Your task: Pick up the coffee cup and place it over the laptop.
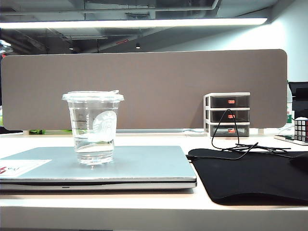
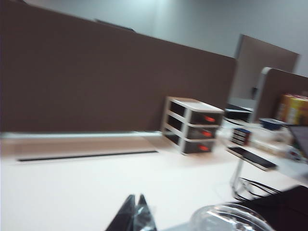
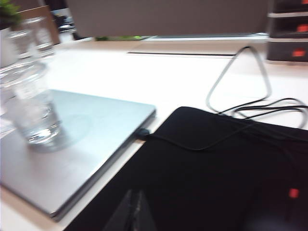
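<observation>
Office desk [image 1: 144, 211] before a brown partition. One cup [image 1: 93, 127] stands upright on the one laptop [image 1: 139, 166], left of a black mat [image 1: 255, 178] — placement looks done. Cup: thin clear plastic, some water inside, light, slippery, crushable; hold mid-wall, gently. Left gripper [image 2: 135, 215] above the lid, fingers clenched, empty; right gripper [image 3: 134, 214] over the mat, fingers clenched, empty.

A long bright ceiling light [image 1: 134, 22] glows white above the brown divider [image 1: 144, 89], so the exterior view is bright and sharp. The white desk [image 1: 144, 204] looks washed out. The coffee cup [image 1: 93, 127] drops a soft shadow on the laptop [image 1: 139, 166] under it. Both wrist views are smeared and blurry. In the right wrist view, the desk beside the black mat [image 3: 216, 178] glares white.
</observation>
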Controlling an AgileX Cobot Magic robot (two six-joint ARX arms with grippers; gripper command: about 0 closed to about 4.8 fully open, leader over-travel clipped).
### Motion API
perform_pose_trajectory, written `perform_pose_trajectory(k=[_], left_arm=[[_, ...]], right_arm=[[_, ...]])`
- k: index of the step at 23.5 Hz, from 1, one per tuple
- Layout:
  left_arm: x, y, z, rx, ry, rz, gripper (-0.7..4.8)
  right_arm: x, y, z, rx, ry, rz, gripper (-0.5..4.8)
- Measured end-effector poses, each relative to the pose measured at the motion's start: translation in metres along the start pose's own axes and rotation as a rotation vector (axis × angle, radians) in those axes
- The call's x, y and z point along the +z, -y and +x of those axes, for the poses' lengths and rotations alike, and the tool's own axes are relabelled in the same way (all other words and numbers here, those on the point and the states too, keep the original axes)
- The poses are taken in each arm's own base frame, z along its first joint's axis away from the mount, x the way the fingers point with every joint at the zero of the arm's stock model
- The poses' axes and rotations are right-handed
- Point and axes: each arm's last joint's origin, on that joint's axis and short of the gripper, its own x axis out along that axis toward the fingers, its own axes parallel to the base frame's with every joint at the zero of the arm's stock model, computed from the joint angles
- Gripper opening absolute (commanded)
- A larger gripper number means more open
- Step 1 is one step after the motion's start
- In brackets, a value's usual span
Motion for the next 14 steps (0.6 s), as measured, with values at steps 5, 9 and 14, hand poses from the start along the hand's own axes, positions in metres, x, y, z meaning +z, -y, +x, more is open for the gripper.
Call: perform_pose_trajectory(k=[5, 9, 14], left_arm=[[0.008, 0.011, -0.015, 0.081, 0.066, 0.045, -0.04], [0.007, 0.013, -0.020, 0.160, 0.010, 0.039, -0.04], [0.008, 0.016, -0.031, 0.319, -0.033, 0.047, -0.04]], right_arm=[[0.002, 0.003, 0.000, -0.105, 0.023, -0.005, -0.06], [0.005, 0.004, -0.001, -0.161, 0.057, -0.039, -0.06], [0.005, 0.006, -0.001, -0.219, 0.061, -0.063, -0.06]])
